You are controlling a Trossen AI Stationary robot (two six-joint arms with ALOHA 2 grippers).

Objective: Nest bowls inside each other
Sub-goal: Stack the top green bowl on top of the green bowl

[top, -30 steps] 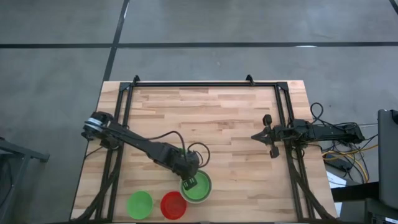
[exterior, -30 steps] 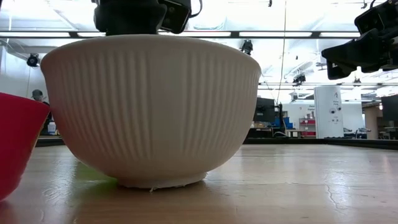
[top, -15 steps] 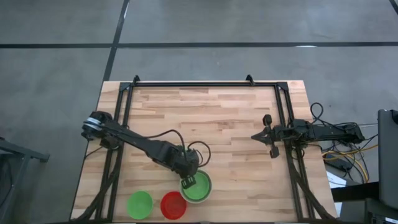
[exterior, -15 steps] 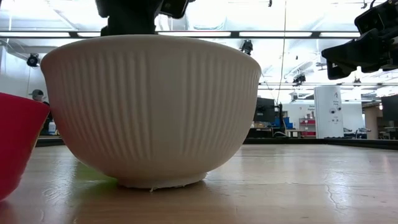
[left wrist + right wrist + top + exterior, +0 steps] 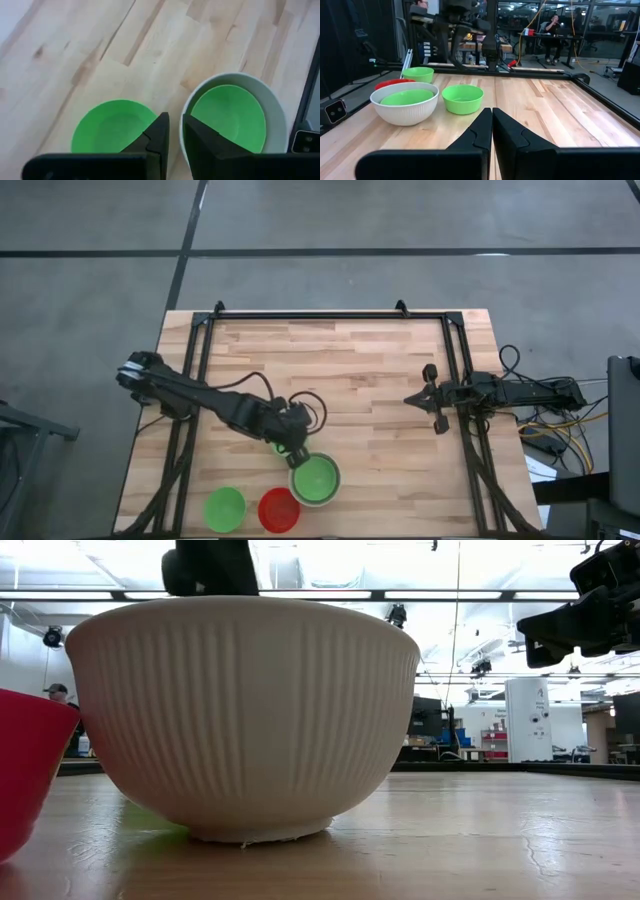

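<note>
A white ribbed bowl (image 5: 316,480) stands near the table's front edge with a green bowl (image 5: 229,116) nested in it. A second green bowl (image 5: 111,127) sits on the wood just beyond it, toward the far edge, mostly under my left arm in the high view. A red bowl (image 5: 279,509) and a third green bowl (image 5: 224,508) stand to the left along the front edge. My left gripper (image 5: 174,125) hovers above the gap between the white bowl and the loose green bowl, open by a narrow gap and holding nothing. My right gripper (image 5: 491,117) rests shut at the right edge.
A black frame (image 5: 330,315) runs along the table's far edge and down both sides. Bare wood fills the middle and far part of the table (image 5: 340,370). Cables (image 5: 545,430) lie off the right edge behind my right arm.
My left gripper has risen from the white bowl's rim and drawn back toward the table's far edge, tipping less steeply down. The green bowl stays nested in the white bowl. The gap between the fingers looks the same throughout.
</note>
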